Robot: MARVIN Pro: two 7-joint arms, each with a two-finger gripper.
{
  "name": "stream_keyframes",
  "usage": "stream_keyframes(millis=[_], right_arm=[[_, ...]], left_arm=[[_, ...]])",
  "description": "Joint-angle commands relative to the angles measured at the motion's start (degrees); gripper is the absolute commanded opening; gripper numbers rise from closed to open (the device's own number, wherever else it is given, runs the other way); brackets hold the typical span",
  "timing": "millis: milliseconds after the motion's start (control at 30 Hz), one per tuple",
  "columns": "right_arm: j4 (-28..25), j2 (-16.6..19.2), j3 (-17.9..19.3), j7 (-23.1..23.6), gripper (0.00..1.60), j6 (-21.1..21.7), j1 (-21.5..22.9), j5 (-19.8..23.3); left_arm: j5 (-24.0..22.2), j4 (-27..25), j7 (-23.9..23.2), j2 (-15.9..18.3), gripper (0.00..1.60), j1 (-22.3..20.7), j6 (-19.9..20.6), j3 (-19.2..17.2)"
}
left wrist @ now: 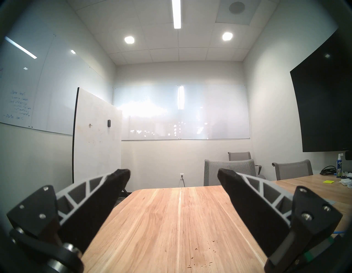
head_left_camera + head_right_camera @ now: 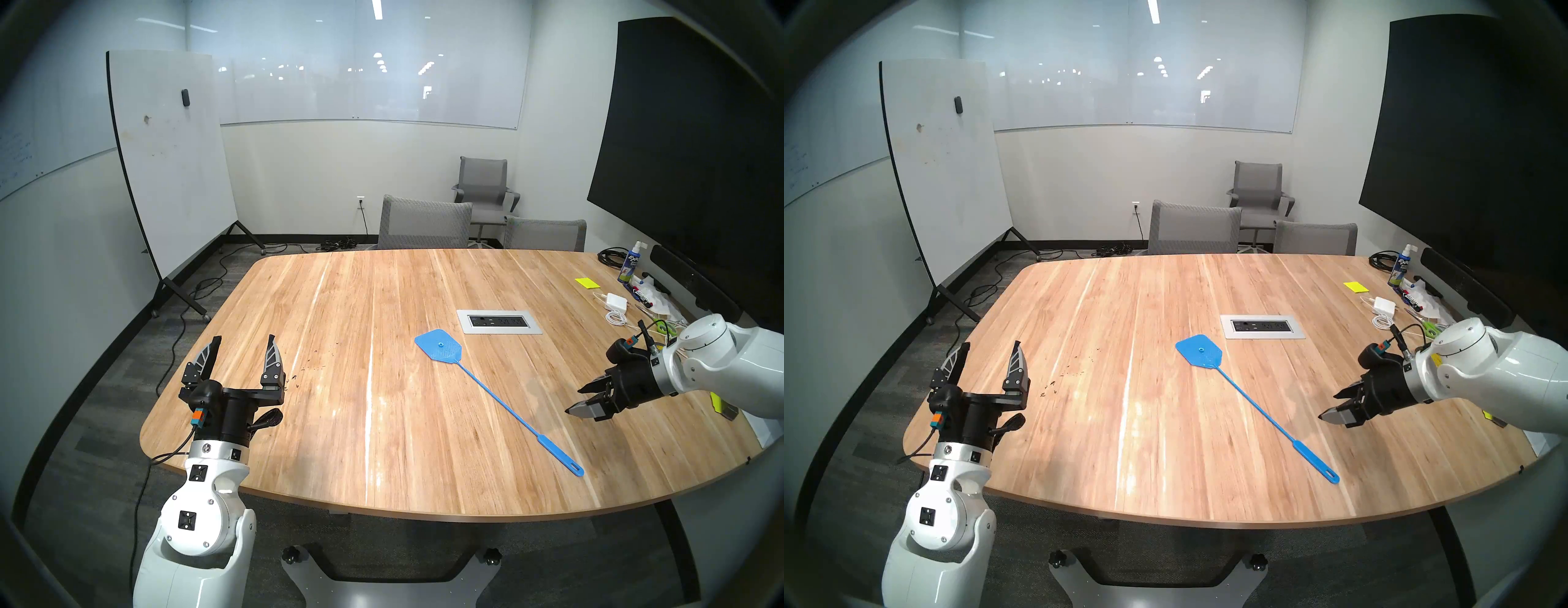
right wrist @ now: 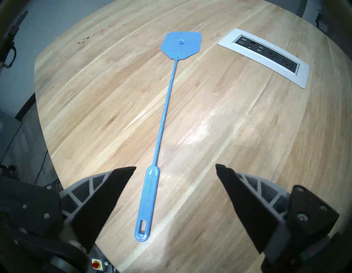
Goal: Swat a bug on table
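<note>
Right gripper (image 3: 176,171) is hovering spread wide and empty above the swatter (image 3: 165,106) handle. Swatter is lying flat mid-table, looking light and whippy; the thick handle end seems the spot to grab. Bug (image 2: 297,385) bits are sitting well left, beside the left gripper (image 2: 246,346), also gaping empty. Table (image 2: 424,424) is offering plenty of bare swinging room before its edge.
</note>
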Motion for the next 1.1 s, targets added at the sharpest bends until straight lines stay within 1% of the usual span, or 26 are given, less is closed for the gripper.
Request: stream_keyframes(millis=[0, 33, 100, 167, 200, 267, 333, 367, 400, 467, 500, 567, 633, 667, 700, 733, 767, 800, 833, 933, 967, 1033, 1067], right_arm=[[-0.8, 0.1, -1.5, -1.1, 1.6, -7.6, -0.8, 1.3], [-1.0, 0.1, -1.6, -1.3, 1.6, -7.3, -0.8, 1.5], [-1.1, 0.1, -2.0, -1.8, 1.6, -10.0, -0.9, 1.8], [-1.3, 0.1, -2.2, -2.6, 1.6, -11.0, -0.9, 2.1], [-1.3, 0.1, -2.4, -3.2, 1.6, -12.6, -1.0, 2.3], [-1.4, 0.1, -2.7, -4.2, 1.6, -14.5, -1.0, 2.7], [-1.6, 0.1, -2.9, -5.6, 1.6, -16.1, -1.1, 2.8], [-1.6, 0.1, -2.9, -5.6, 1.6, -16.1, -1.1, 2.8], [-1.6, 0.1, -3.3, -7.7, 1.6, -19.7, -1.2, 3.1], [-1.7, 0.1, -3.2, -8.2, 1.6, -19.1, -1.2, 3.2], [-1.6, 0.1, -3.3, -9.6, 1.6, -20.4, -1.2, 3.2], [-1.8, 0.1, -3.5, -11.8, 1.6, -21.4, -1.5, 3.7], [-2.1, 0.1, -4.0, -14.4, 1.6, -23.9, -2.1, 4.0], [-2.3, 0.1, -4.1, -14.6, 1.6, -24.0, -2.1, 3.6], [-2.6, 0.1, -4.5, -16.3, 1.6, -25.6, -2.4, 3.6], [-2.6, 0.1, -4.5, -16.3, 1.6, -25.6, -2.4, 3.6], [-2.9, 0.1, -5.0, -18.5, 1.6, -27.5, -3.0, 3.6], [-3.0, 0.2, -5.0, -18.4, 1.6, -27.3, -3.0, 3.7], [-3.3, 0.2, -5.4, -20.2, 1.6, -29.0, -3.3, 3.8], [-3.7, 0.2, -6.4, -23.1, 1.6, -31.4, -3.9, 4.0], [-4.2, 0.2, -7.0, -25.4, 1.6, -33.6, -4.4, 4.0], [-4.4, 0.2, -7.0, -25.0, 1.6, -33.1, -4.4, 4.1], [-4.7, 0.2, -7.2, -25.7, 1.6, -33.7, -4.5, 4.1]], left_arm=[[0.0, -0.9, -0.1, 0.0, 1.6, -0.1, -0.3, 0.1], [0.0, -0.9, -0.1, 0.0, 1.6, -0.1, -0.3, 0.1], [0.0, -0.8, -0.1, 0.0, 1.6, -0.2, -0.3, 0.1], [0.0, -0.8, -0.1, 0.0, 1.6, -0.2, -0.3, 0.1], [0.0, -0.8, -0.1, 0.0, 1.6, -0.2, -0.3, 0.1], [0.0, -0.8, -0.1, 0.0, 1.6, -0.2, -0.3, 0.1], [0.0, -0.7, -0.1, 0.0, 1.6, -0.3, -0.3, 0.1], [0.0, -0.7, -0.1, 0.0, 1.6, -0.3, -0.3, 0.1], [0.0, -0.7, -0.1, 0.0, 1.6, -0.3, -0.3, 0.1], [0.0, -0.7, -0.1, 0.0, 1.6, -0.3, -0.3, 0.1], [0.0, -0.7, -0.1, 0.0, 1.6, -0.3, -0.3, 0.1], [0.0, -0.7, -0.1, 0.0, 1.6, -0.3, -0.3, 0.1], [0.0, -0.8, -0.1, 0.0, 1.6, -0.3, -0.3, 0.1], [0.1, -0.8, -0.1, 0.0, 1.6, -0.3, -0.3, 0.1], [0.1, -0.8, -0.1, 0.0, 1.6, -0.3, -0.3, 0.1], [0.1, -0.8, -0.1, 0.0, 1.6, -0.3, -0.3, 0.1], [0.1, -0.8, -0.1, 0.0, 1.6, -0.3, -0.3, 0.1], [0.1, -0.8, -0.1, 0.0, 1.6, -0.3, -0.3, 0.1], [0.1, -0.8, -0.1, 0.0, 1.6, -0.3, -0.3, 0.1], [0.1, -0.9, -0.1, 0.0, 1.6, -0.2, -0.3, 0.1], [0.1, -0.9, -0.1, 0.0, 1.6, -0.2, -0.3, 0.1], [0.1, -0.9, -0.1, 0.0, 1.6, -0.2, -0.3, 0.1], [0.1, -0.9, -0.1, 0.0, 1.6, -0.2, -0.3, 0.1]])
